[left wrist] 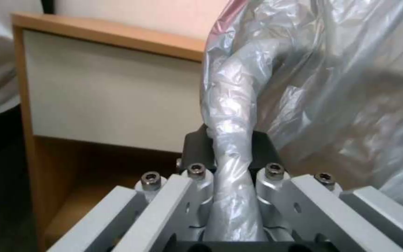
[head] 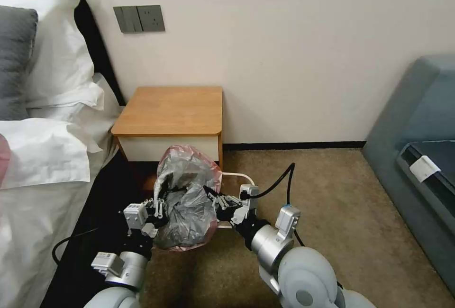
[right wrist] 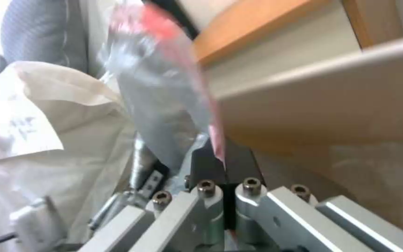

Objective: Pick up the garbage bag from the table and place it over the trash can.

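Garbage bag (head: 189, 199) hangs in front of the table (head: 170, 111), below its top edge, stretched between both grippers.

Left gripper (head: 159, 209) on the side of the bag nearer the bed: jaws clamped on a twisted rope of film (left wrist view shows the bunched plastic pinched between the dark pads (left wrist: 197, 148)).

Right gripper (head: 215, 200) on the bag's far side: jaws pressed together on the thin pinkish rim; only a sliver of film caught.

Trash can (head: 237, 175): a bit of cream rim peeks out behind the bag, just beside the table.

Handling, my judgement: very light, limp, slippery film; no stiffness, so the mouth sags unless pulled apart. Tears if stretched hard over corners. Best held at the rim, opposite sides. The right grip looks shallow, so it may slip.
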`<state>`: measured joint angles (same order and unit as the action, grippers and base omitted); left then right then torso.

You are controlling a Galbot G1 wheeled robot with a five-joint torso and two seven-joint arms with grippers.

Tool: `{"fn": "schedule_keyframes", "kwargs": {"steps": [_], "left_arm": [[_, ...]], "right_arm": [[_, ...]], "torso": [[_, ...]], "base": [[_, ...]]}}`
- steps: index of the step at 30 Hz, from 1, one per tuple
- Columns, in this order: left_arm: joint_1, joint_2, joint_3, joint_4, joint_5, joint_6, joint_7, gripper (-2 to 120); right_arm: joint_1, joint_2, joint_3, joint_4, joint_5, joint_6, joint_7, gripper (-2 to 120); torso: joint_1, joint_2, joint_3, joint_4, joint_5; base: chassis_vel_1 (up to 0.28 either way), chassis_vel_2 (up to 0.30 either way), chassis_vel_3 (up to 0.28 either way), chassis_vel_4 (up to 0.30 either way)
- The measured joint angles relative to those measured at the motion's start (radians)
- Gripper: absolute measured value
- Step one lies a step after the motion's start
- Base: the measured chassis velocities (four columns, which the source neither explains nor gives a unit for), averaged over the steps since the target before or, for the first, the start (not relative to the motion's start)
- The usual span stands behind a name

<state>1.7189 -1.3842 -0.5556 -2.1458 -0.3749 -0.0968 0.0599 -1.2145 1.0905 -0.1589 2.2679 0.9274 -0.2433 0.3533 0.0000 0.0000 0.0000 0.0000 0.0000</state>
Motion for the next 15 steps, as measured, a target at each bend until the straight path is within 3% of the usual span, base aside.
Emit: {"fn": "schedule_keyframes", "kwargs": {"steps": [7, 15], "left_arm": [[-0.005, 0.001, -0.003, 0.013, 0.000, 0.017, -0.019, 7], [-0.001, -0.008, 0.017, 0.013, 0.012, 0.012, -0.007, 7]], "right_arm": [[0.021, -0.048, 0.041, 0.109, 0.038, -0.031, 0.024, 0], [0.156, -0.077, 0.069, 0.076, 0.097, -0.061, 0.035, 0]], "torso": [[0.000, 0.000, 0.000, -0.0001, 0.0000], [0.000, 0.000, 0.000, -0.0001, 0.0001]], "base": [[0.000, 0.000, 0.000, 0.000], [0.000, 0.000, 0.000, 0.000]]}}
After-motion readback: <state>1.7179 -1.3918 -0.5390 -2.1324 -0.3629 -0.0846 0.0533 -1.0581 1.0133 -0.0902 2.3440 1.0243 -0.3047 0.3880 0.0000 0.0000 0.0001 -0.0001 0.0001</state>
